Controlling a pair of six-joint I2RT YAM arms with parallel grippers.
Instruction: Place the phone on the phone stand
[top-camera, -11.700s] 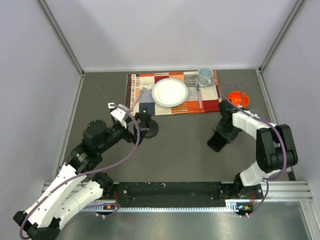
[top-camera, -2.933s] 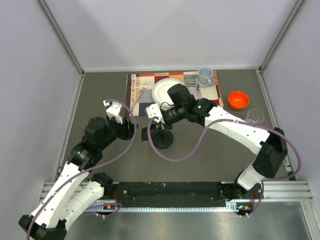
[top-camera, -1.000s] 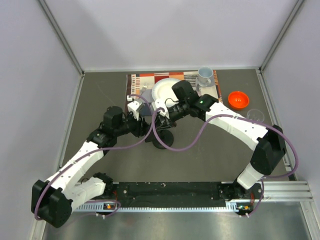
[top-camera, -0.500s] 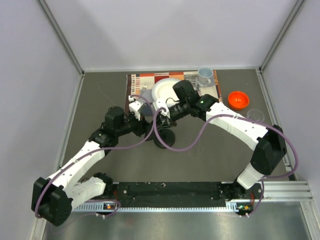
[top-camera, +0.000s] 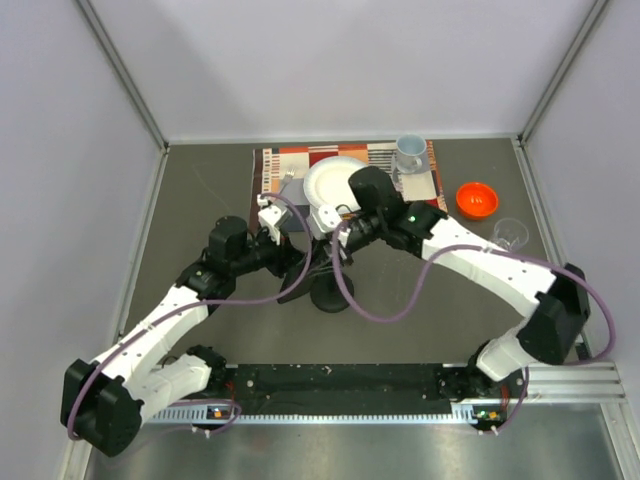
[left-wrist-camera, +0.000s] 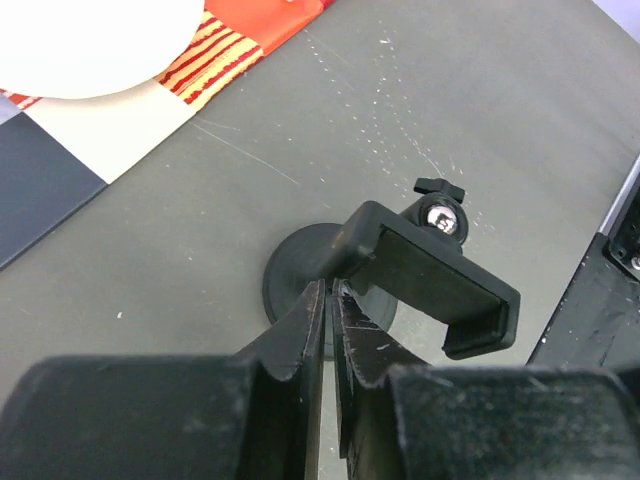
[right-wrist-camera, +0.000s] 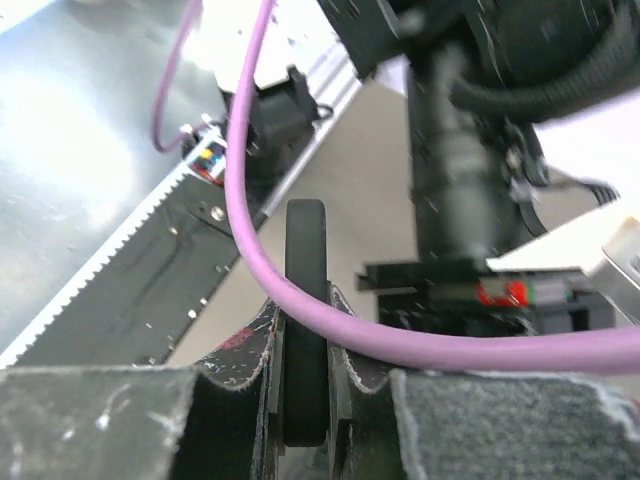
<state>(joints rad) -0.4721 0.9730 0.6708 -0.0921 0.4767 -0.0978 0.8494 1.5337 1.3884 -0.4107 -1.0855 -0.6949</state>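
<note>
The phone stand (left-wrist-camera: 430, 285) stands on the grey table, its cradle tilted over a round disc base (left-wrist-camera: 295, 285); from above that base (top-camera: 330, 296) lies just in front of both grippers. My left gripper (left-wrist-camera: 328, 290) has its jaws drawn to a thin slit, and its tips meet by the cradle's left end. In the right wrist view the phone (right-wrist-camera: 305, 250) shows edge-on and upright, with my right gripper (right-wrist-camera: 305, 300) shut on its lower part. From above, the right gripper (top-camera: 332, 250) hangs over the stand beside the left gripper (top-camera: 300, 262). A purple cable (right-wrist-camera: 300, 300) crosses in front of the phone.
A striped placemat (top-camera: 300, 165) at the back carries a white plate (top-camera: 335, 180) and a cup (top-camera: 408, 152). An orange bowl (top-camera: 477, 198) and a clear glass (top-camera: 511, 232) sit at the right. The black rail (top-camera: 340, 380) runs along the near edge.
The left gripper's jaws have closed down at the stand. The right arm has carried the phone up and to the left, over the stand.
</note>
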